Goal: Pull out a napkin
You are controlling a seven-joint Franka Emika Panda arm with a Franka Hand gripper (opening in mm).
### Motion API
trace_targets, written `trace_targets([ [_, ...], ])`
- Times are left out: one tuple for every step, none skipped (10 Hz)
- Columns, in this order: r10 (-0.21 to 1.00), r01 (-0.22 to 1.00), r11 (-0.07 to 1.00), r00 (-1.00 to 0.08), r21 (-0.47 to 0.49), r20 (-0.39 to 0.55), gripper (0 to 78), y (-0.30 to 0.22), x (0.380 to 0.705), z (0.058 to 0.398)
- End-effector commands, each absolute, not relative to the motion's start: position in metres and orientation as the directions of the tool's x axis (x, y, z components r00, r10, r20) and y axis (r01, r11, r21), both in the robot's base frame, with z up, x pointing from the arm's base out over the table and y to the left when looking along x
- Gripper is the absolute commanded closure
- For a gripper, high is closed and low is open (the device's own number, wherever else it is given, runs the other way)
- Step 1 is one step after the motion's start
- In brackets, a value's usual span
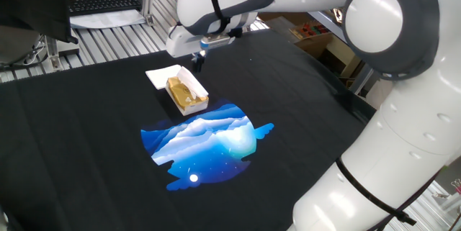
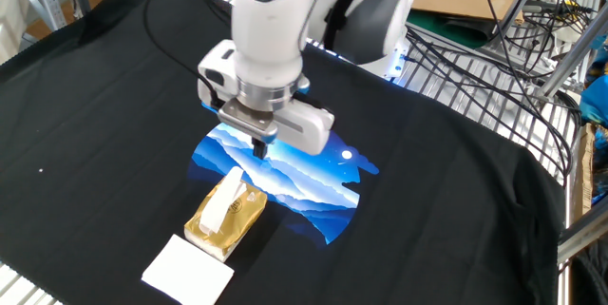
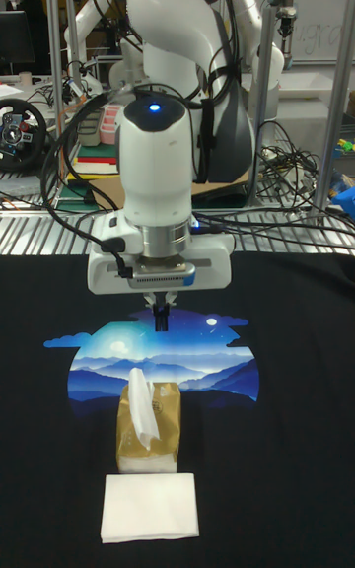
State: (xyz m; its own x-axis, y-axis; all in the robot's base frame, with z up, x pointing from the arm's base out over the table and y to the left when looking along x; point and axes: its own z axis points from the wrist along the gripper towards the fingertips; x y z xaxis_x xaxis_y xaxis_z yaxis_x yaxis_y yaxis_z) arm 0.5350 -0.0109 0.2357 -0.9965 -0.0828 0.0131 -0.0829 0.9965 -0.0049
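Observation:
A small golden-brown pack point(image 1: 188, 95) point(image 2: 226, 221) point(image 3: 149, 433) lies on the black cloth. The napkin point(image 3: 144, 407) point(image 2: 224, 204), a white folded tissue, sticks up out of the slot in its top. My gripper point(image 1: 197, 60) point(image 2: 258, 148) point(image 3: 161, 316) hangs above the cloth just beyond the pack, over the edge of the blue print. Its fingers are pressed together with nothing between them, and it touches neither pack nor napkin. A squarer white sheet point(image 1: 160, 76) point(image 2: 187, 271) point(image 3: 150, 507) lies flat against the pack's other end.
A blue mountain print point(image 1: 205, 145) point(image 2: 285, 172) marks the middle of the black cloth point(image 2: 104, 105). Metal slats edge the table. A keyboard point(image 1: 104, 2) sits at the far back, and cables point(image 2: 494, 48) and a cardboard sheet lie beside the robot base.

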Motion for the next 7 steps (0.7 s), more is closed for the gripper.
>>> trace_targets([
  [-0.035, -0.035, 0.999, -0.999, 0.003, 0.029, 77.6, -0.0128, 0.5353, 0.2361],
  [-0.029, -0.029, 1.000, -0.999, 0.004, 0.025, 77.6, -0.0127, 0.5354, 0.2362],
  [-0.027, -0.027, 1.000, -0.999, 0.003, 0.027, 77.6, -0.0127, 0.5354, 0.2362],
  [-0.022, -0.022, 1.000, -0.999, 0.001, 0.030, 77.6, -0.0126, 0.5354, 0.2362],
  [-0.007, -0.007, 1.000, -0.999, -0.002, 0.032, 77.6, -0.0126, 0.5354, 0.2362],
  [0.001, 0.001, 1.000, -1.000, -0.003, 0.031, 77.6, -0.0125, 0.5354, 0.2362],
  [0.000, 0.000, 1.000, -1.000, -0.003, 0.031, 77.6, -0.0124, 0.5354, 0.2363],
])
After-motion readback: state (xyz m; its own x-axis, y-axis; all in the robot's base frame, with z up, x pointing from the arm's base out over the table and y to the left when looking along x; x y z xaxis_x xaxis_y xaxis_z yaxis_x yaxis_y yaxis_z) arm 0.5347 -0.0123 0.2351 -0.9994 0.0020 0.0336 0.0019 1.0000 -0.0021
